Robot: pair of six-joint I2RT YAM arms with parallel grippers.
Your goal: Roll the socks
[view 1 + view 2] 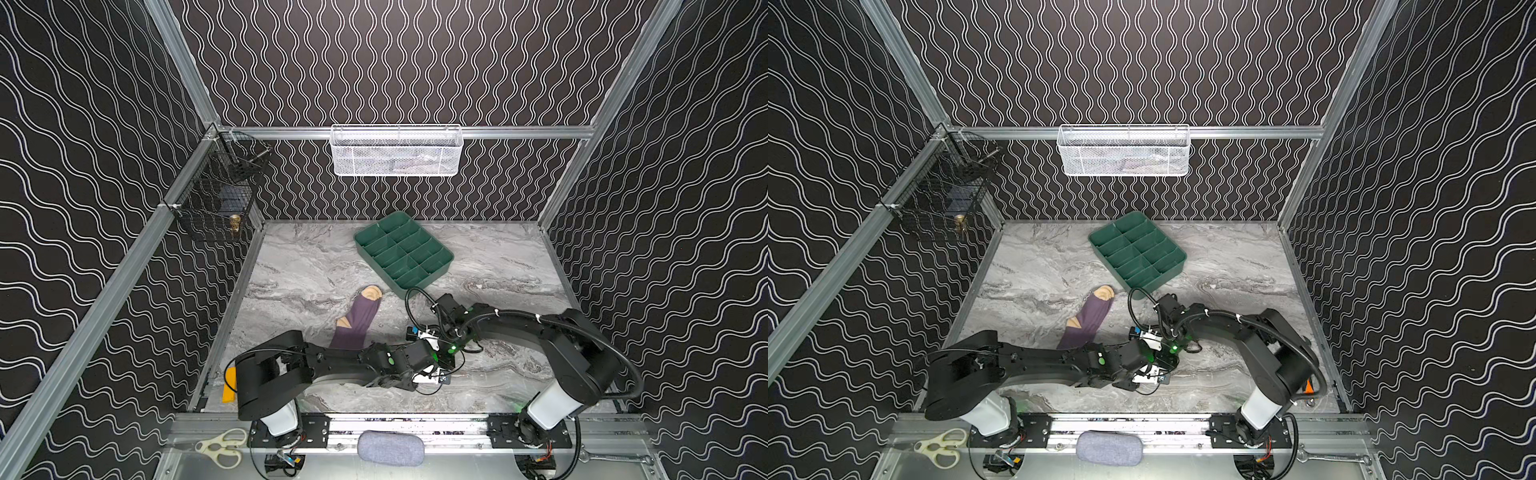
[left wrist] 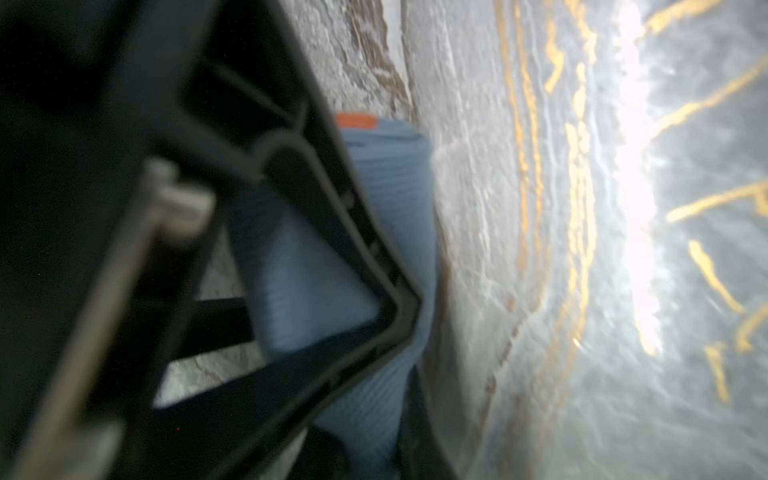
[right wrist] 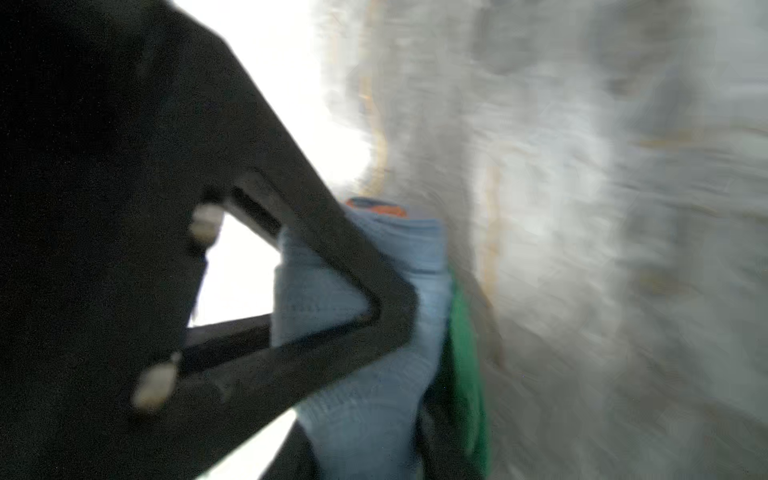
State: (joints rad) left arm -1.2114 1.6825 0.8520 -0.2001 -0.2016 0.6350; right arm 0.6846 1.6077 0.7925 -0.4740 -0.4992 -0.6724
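The left gripper pinches narrow on the light blue sock, bunched thick between its jaws, likely to pin the roll. The right gripper brackets the same sock, but blur hides whether it grips. The purple sock lies flat on the table beside them, unrolled

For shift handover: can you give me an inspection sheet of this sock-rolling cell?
Surface: grey marble-pattern tabletop, no spills seen.
Job's things: purple ribbed sock with tan toe, flat; light blue ribbed sock with orange cuff, held.
Clutter: green plastic divided tray; cream-handled scissors, grey fabric pad on front frame.
Hands: left hand shut on blue sock; right hand grip unclear.
Cables: black cable along right arm.
Surroundings: white mesh basket, black wire basket.
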